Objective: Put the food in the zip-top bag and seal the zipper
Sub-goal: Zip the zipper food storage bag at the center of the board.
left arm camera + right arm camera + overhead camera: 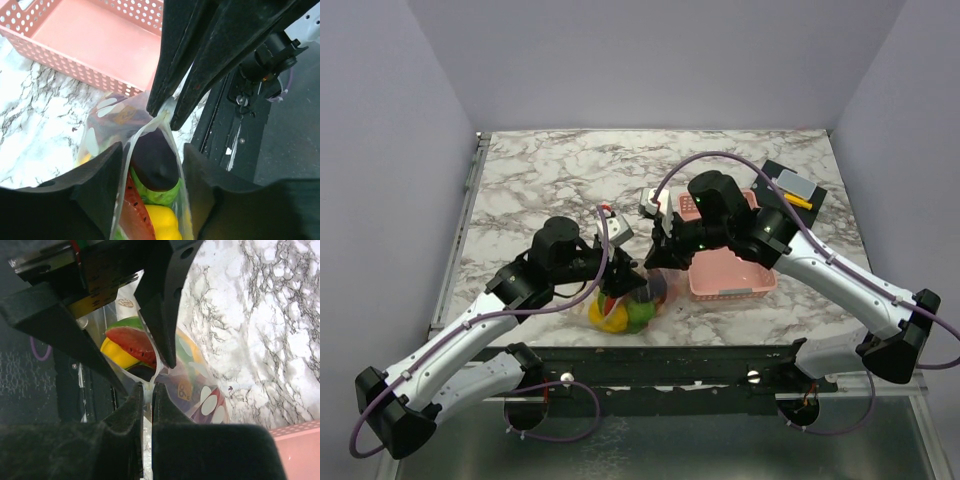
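The zip-top bag (pixel 625 312) stands near the table's front edge, holding the food. In the left wrist view its mouth gapes over a purple eggplant (pixel 152 160), a green piece (pixel 160 195), a watermelon slice (pixel 137 210) and a yellow pepper (pixel 162 222). My left gripper (pixel 152 150) is open, with one finger on each side of the bag's mouth. My right gripper (pixel 148 387) is shut on the zipper's end, which also shows in the left wrist view (pixel 167 112). The bag's dotted face (pixel 200 390) lies toward the marble. Both grippers meet over the bag (pixel 638 275).
A pink perforated basket (pixel 730 275) stands just right of the bag, close behind the right gripper. A black mat with yellow and grey items (pixel 795 190) lies at the back right. The table's front edge (pixel 650 345) is right beside the bag.
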Available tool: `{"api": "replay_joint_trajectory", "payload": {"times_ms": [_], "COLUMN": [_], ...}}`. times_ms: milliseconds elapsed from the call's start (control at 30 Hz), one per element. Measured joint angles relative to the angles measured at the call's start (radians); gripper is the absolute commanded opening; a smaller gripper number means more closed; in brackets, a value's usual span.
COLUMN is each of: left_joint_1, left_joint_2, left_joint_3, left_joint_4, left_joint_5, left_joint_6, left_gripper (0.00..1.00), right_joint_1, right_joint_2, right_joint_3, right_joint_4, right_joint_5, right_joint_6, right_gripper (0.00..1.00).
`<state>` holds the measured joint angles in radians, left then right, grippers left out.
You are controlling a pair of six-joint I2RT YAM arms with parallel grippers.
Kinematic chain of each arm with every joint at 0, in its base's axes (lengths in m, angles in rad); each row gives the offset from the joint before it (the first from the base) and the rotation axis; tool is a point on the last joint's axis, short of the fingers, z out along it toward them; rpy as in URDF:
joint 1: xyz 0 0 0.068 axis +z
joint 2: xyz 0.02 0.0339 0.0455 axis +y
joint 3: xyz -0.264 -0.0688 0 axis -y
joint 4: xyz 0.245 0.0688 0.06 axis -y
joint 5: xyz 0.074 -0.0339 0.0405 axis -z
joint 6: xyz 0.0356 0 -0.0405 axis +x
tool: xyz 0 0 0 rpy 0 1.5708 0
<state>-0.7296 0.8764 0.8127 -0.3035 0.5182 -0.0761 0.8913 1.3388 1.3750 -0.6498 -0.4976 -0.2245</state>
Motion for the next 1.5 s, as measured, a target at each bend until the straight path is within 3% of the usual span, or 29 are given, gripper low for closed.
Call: {"api": "replay_joint_trajectory", "payload": {"times_ms": [167, 300, 500, 700, 900, 1167, 1500], "left_joint_1": [-0.011, -0.019, -0.026, -0.026, -0.026, -0.027, -0.03], "left_joint_2": [-0.003, 0.002, 0.011, 0.011, 0.012, 0.012, 0.012], "left_joint_3": [0.0, 0.0, 0.011, 0.029, 0.032, 0.085, 0.117], "left_joint_4": [-0.027, -0.039, -0.056, -0.092, -0.148, -0.187, -0.232], "left_joint_5": [-0.051, -0.067, -0.066, -0.058, -0.029, 0.036, 0.087], "left_joint_6": [0.019, 0.031, 0.042, 0.049, 0.053, 0.053, 0.055], "left_gripper": [0.31, 0.0, 0.0, 0.0, 0.0, 0.0, 0.0], "right_joint_1": [0.0, 0.0, 0.0, 0.002, 0.003, 0.003, 0.003], "right_joint_2": [0.004, 0.006, 0.015, 0.013, -0.065, -0.224, -0.301], "right_joint_3": [0.015, 0.016, 0.03, 0.031, 0.003, -0.139, -0.295], "right_joint_4": [-0.007, -0.011, -0.029, -0.023, 0.047, 0.155, 0.25], "right_joint_5": [0.014, 0.02, 0.035, 0.043, 0.049, 0.001, -0.104], "right_joint_6": [0.017, 0.026, 0.042, 0.05, 0.04, -0.013, -0.055], "right_gripper": [0.01, 0.01, 0.01, 0.31, 0.45, 0.5, 0.5]}}
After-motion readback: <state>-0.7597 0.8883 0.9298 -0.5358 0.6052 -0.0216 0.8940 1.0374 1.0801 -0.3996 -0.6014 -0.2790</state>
